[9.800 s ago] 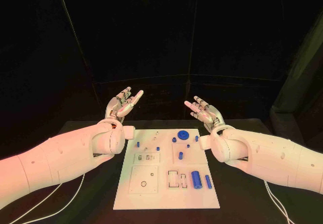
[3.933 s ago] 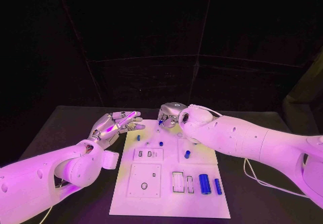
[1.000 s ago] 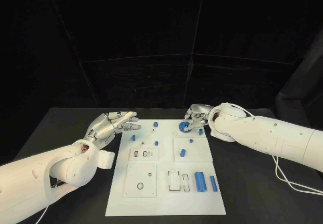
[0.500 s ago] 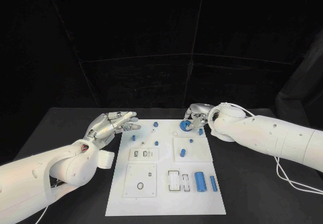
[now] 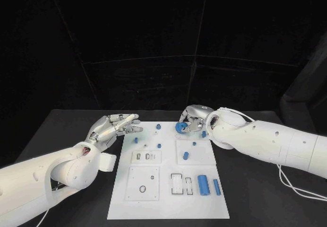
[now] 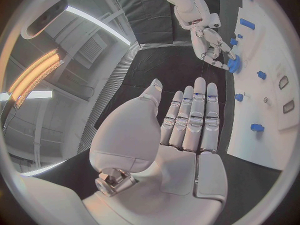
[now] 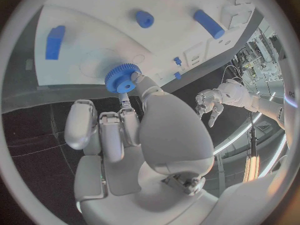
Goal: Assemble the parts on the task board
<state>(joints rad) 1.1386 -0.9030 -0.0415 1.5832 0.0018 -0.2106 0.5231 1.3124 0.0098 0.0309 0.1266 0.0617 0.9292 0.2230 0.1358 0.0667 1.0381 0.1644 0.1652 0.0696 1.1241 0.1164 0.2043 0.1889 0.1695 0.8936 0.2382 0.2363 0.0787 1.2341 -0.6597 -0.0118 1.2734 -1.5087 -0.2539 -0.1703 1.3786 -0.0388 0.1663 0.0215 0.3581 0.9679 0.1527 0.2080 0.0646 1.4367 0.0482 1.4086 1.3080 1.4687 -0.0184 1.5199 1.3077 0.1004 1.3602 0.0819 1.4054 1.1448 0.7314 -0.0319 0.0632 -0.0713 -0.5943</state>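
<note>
Black table (image 5: 61,137) under me, white task board (image 5: 167,203) in the middle. I pinch 1 blue gear (image 5: 180,127) in my right hand (image 5: 194,118), above the board's far end. I should lower it level, square over its seat, I judge. My left hand (image 5: 112,126) hovers beside the board, fingers straight, holding nothing. I count 1 gear, 2 cylinders (image 5: 202,183) at the near right.

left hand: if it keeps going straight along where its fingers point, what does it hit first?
Probably the task board. The left hand is open, fingers extended toward the board's far left corner. The nearest part on that line looks like the small blue peg, but the hand's height is unclear, so it may pass above the board.
</note>
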